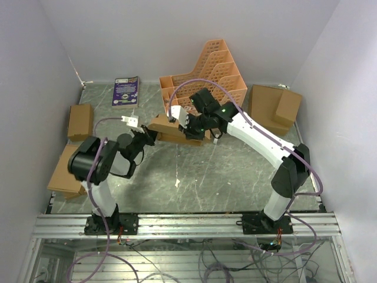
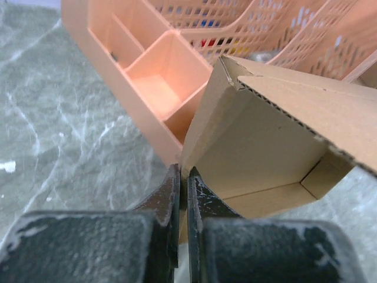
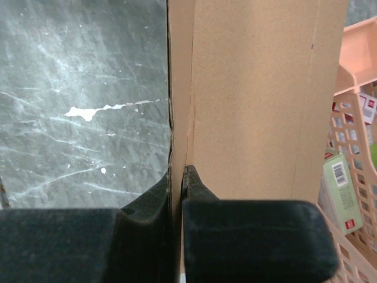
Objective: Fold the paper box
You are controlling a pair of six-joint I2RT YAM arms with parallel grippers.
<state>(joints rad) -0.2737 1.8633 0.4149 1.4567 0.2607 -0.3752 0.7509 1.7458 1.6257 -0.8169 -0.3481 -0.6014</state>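
- Task thing: the plain brown cardboard die-cut paper box [image 1: 166, 125] is mid-worktop, between your two arms and just in front of the orange plastic lattice file rack [image 1: 207, 69].
- Form so far: the left wrist view shows the paper box [image 2: 259, 135] partly erected, with a floor panel, upright side walls and one broad panel leaning over the open cavity.
- Left jaws: closed flat on a thin cardboard wall at the box's near corner. Only the sheet lies between them.
- Right jaws: pinched shut on the edge of a tall cardboard panel [image 3: 259, 88], which rises straight out from between them. The dark marbled worktop [image 3: 82, 88] shows to its left.
- Not resolved: you cannot tell from any view whether the box rests on the worktop or is held clear of it.
- Step, judged: mid-fold. The walls are up, but the overhanging panel is not yet closed down or tucked.
- Next move, judged: keep one grip as the anchor. With the other, swing its panel about the crease and keep the walls square.
- Tabs and slots are not visible, so expect to re-grip before tucking.
- Caution: the rack [image 2: 147, 82] stands close behind the box, so leave room for the panel's swing. Thin cardboard may buckle under a two-sided pull.
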